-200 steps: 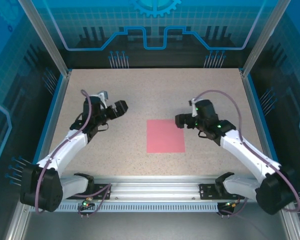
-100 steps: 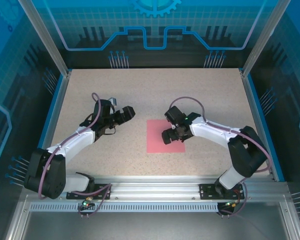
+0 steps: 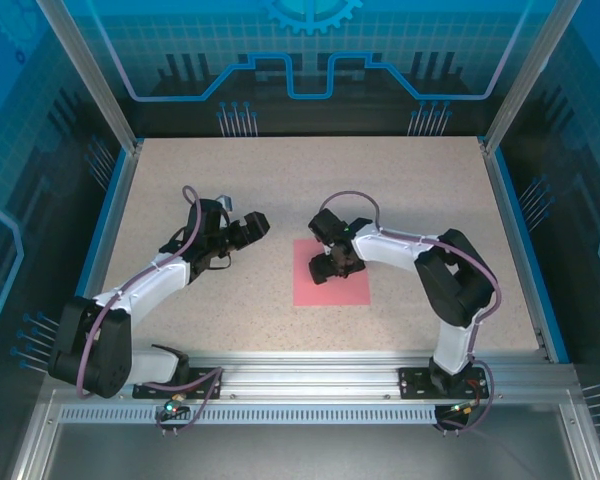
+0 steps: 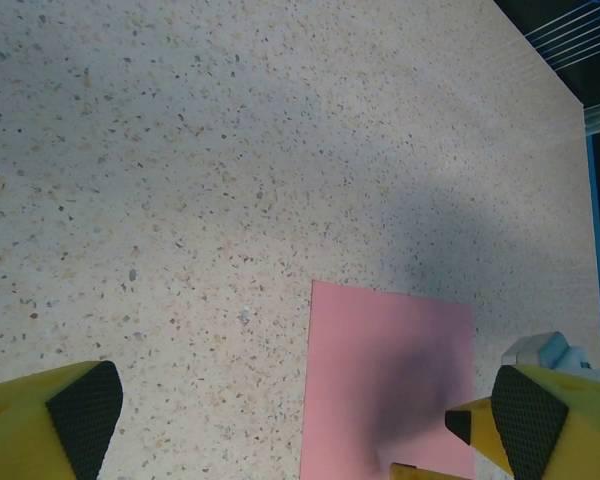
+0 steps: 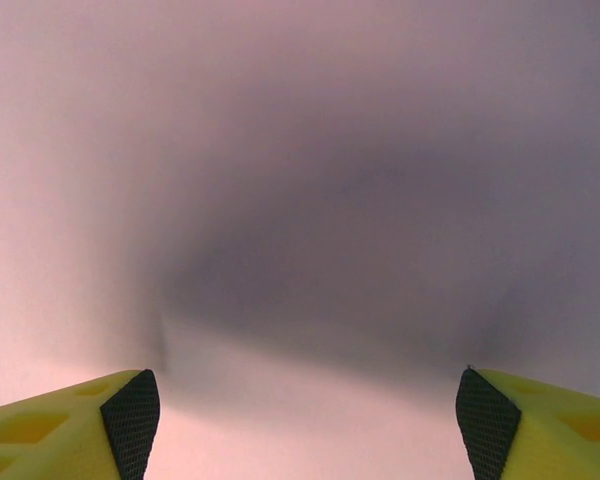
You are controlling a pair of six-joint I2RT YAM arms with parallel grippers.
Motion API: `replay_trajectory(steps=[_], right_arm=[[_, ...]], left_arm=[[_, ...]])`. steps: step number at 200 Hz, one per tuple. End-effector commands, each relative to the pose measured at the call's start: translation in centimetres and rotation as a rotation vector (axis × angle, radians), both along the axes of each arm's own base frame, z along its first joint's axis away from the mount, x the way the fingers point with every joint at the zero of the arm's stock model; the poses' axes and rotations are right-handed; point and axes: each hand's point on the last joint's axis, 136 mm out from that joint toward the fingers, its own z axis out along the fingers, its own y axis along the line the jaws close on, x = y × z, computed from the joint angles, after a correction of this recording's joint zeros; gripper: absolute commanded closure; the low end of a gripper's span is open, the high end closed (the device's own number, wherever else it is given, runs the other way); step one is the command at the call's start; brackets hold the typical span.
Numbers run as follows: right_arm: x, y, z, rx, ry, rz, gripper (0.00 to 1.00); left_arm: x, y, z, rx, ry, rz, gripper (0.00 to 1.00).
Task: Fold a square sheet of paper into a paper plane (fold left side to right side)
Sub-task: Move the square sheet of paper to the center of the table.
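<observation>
Watching the right gripper (image 3: 322, 270) hovering low over the left part of the square sheet of paper (image 3: 348, 285), fingers apart, nothing between them. I can't tell whether the tips are touching it. I'm reading this as lining up to pinch the left edge for the left-to-right fold. The sheet is lying flat and unfolded in the middle of the table (image 3: 280, 180). The left gripper (image 3: 257, 222) is hanging wide apart near the sheet's left side, off the paper, probably so it isn't blocking the flap's swing. I'm expecting the edge pickup to be fiddly on paper this thin.
</observation>
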Motion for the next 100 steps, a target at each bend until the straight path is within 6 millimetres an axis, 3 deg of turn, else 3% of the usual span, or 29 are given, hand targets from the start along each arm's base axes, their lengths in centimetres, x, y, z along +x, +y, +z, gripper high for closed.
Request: replay_trajectory(steps=[1, 59, 100], right_arm=[[0.5, 1.0, -0.4, 0.006, -0.001, -0.025, 0.2], [2.4, 1.7, -1.5, 0.005, -0.009, -0.087, 0.19], [4.8, 2.5, -1.8, 0.036, -0.016, -0.142, 0.19]], left_arm=[[-0.6, 0.4, -0.1, 0.023, 0.015, 0.011, 0.01], [-0.7, 0.6, 0.3, 0.033, 0.011, 0.02, 0.01], [-0.8, 0.9, 0.6, 0.039, 0.008, 0.028, 0.01]])
